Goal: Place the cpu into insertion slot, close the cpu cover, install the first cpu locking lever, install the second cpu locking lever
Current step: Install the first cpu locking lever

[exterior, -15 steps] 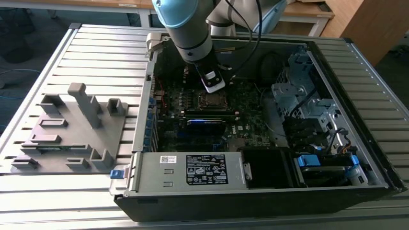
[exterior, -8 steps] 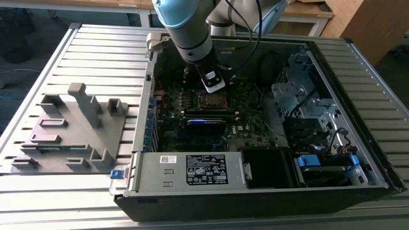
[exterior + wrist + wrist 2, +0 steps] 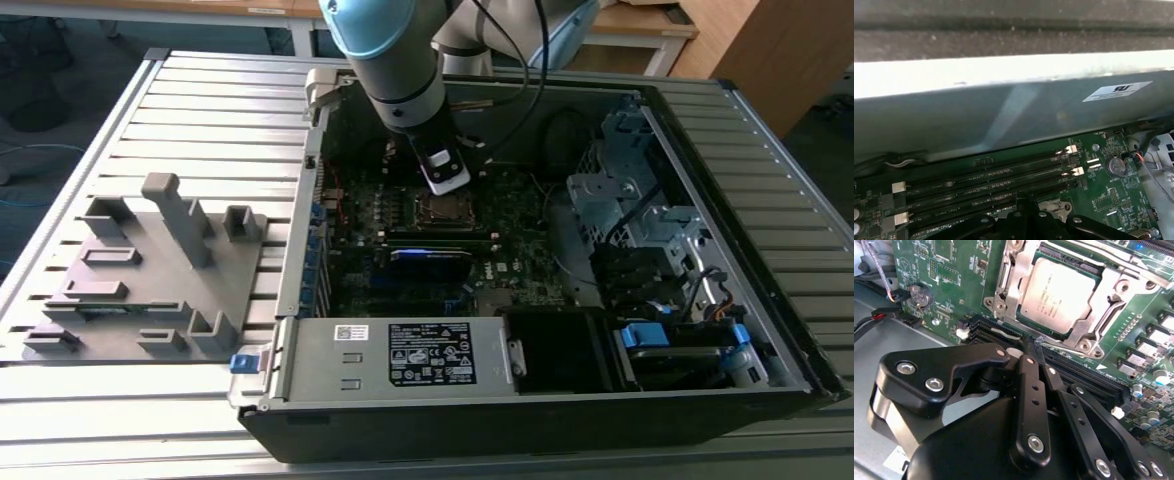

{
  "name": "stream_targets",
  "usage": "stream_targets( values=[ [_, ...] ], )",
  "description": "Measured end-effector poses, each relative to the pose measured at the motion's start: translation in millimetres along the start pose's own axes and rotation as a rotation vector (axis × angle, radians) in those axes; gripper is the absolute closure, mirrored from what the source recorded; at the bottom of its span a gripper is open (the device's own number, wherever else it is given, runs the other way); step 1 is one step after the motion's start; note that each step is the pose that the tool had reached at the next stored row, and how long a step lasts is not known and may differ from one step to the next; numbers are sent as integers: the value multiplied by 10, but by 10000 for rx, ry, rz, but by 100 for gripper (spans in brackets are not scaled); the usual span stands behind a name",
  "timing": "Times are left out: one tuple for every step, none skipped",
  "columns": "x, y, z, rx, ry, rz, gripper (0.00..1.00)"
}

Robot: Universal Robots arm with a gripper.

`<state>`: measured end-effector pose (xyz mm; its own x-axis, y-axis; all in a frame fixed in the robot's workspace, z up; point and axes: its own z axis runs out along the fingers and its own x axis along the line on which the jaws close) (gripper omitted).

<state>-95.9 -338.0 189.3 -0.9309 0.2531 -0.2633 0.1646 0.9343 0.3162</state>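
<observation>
Second wrist view: the jaws are drawn together, their tips touching a thin locking lever (image 3: 1069, 350), perhaps pinching it, though the contact is hard to make out. Just beyond the tips the cpu (image 3: 1059, 292) sits in the insertion slot (image 3: 1074, 261), with the cpu cover (image 3: 1013, 287) lying flat around it.

The grey, blue-capped robot arm (image 3: 394, 60) slopes steeply down, its wrist leaning toward the flat square silver-topped cpu (image 3: 1056, 292). The black metal gripper (image 3: 1031, 347) hangs low just beside that cpu, its two slim fingers (image 3: 1029, 390) drawn together at the tips.
</observation>
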Motion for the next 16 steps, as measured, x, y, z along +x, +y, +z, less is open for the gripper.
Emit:
stream_targets(
  values=[
    [1, -1, 2, 6, -7, 18, 90],
    [2, -2, 6, 10, -15, 40, 90],
    [2, -3, 8, 17, -22, 63, 90],
    [3, -3, 10, 24, -28, 81, 90],
    [5, -2, 13, 26, -31, 90, 90],
    [6, 0, 16, 28, -34, 95, 90],
    [7, 2, 19, 28, -36, 100, 90],
    [9, 4, 22, 28, -38, 105, 90],
    [10, 6, 25, 31, -40, 111, 90],
    [11, 8, 28, 33, -42, 119, 90],
    [13, 10, 30, 36, -45, 128, 90],
    [14, 12, 33, 37, -48, 135, 90],
    [15, 14, 36, 39, -50, 142, 90],
    [16, 16, 40, 39, -52, 148, 90],
    [17, 19, 44, 36, -55, 154, 90],
    [18, 20, 47, 41, -57, 160, 90]
  ],
)
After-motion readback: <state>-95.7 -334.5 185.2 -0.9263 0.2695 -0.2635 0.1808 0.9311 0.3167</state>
